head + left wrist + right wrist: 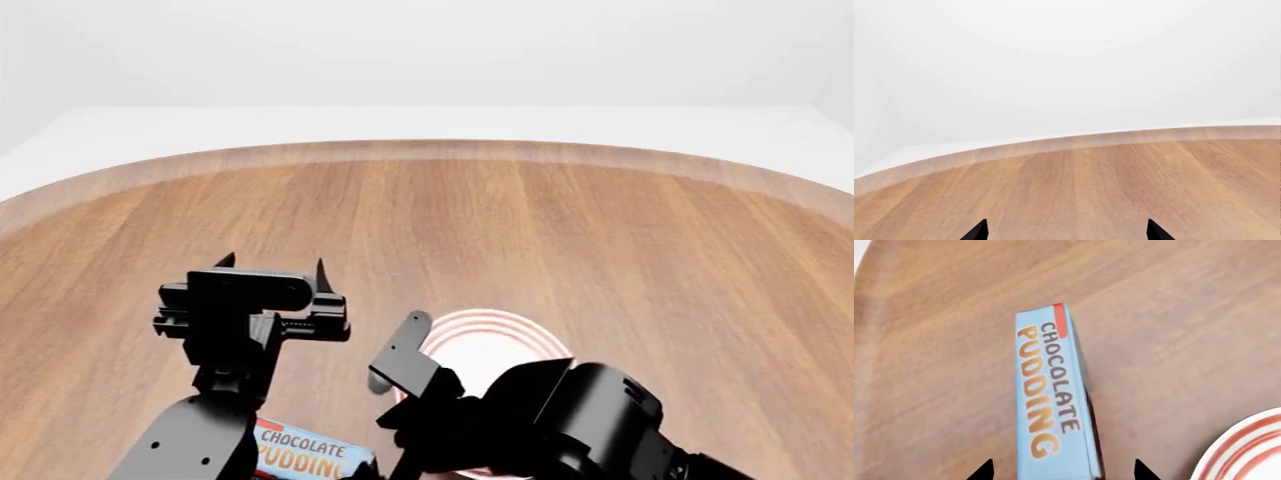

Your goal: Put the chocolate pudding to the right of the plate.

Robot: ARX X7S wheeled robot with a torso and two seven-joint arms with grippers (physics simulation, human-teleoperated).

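Observation:
The chocolate pudding (1053, 400) is a slim box with a light blue top and orange and brown lettering, lying on the wooden table. In the head view the chocolate pudding (304, 452) sits at the near edge, left of the plate (487, 335), partly hidden by both arms. The plate (1247, 450) is white with red rings. My right gripper (1061, 471) is open, with one fingertip on each side of the box's near end and a gap on both sides. My left gripper (274, 265) is open above bare wood, with nothing between its fingers (977, 231).
The round wooden table (641, 230) stretches away to a curved far edge (1074, 142), with white floor and wall beyond. Bare wood lies to the right of the plate and across the far half. My right arm's dark body (587, 420) covers the plate's near side.

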